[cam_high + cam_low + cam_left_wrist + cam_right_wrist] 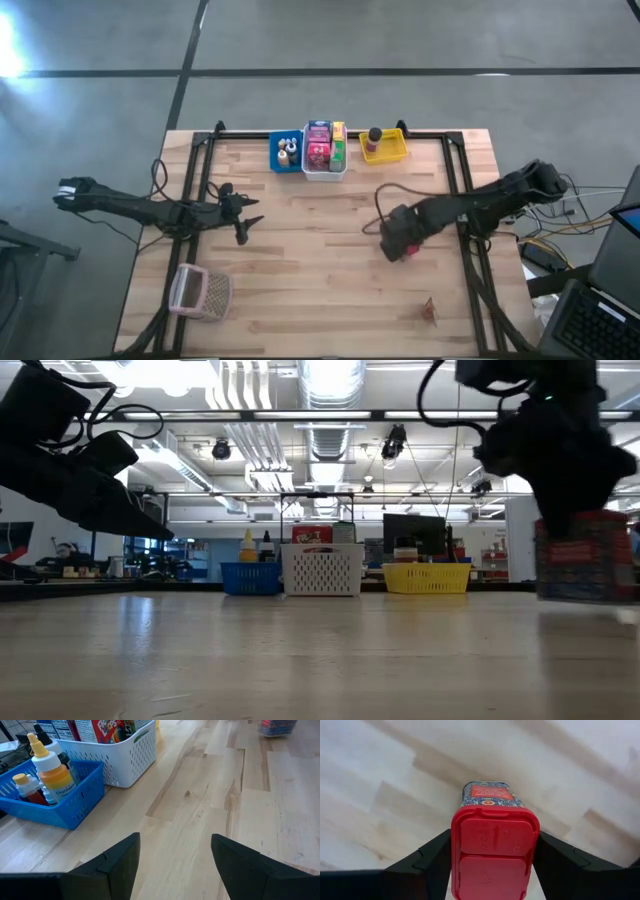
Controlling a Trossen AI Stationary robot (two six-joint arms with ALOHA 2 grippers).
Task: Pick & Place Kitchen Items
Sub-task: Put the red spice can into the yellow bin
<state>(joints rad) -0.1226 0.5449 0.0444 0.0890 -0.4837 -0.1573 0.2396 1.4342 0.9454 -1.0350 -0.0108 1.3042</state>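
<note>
R gripper (492, 865) clamped on red-lidded box (494, 845) (seemingly just above table (320, 290)); L gripper (172, 865) jaws apart, idle.

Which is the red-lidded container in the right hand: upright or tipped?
Upright. The red-lidded container shows its lid facing up between the right hand's fingers, and stands vertical in the low view.

Two slender, matte-black jointed arms trailing looped black cables, the left arm (140, 207) tipped white at its base, each ending in blunt, wedge-shaped black fingers (117, 862).
</note>
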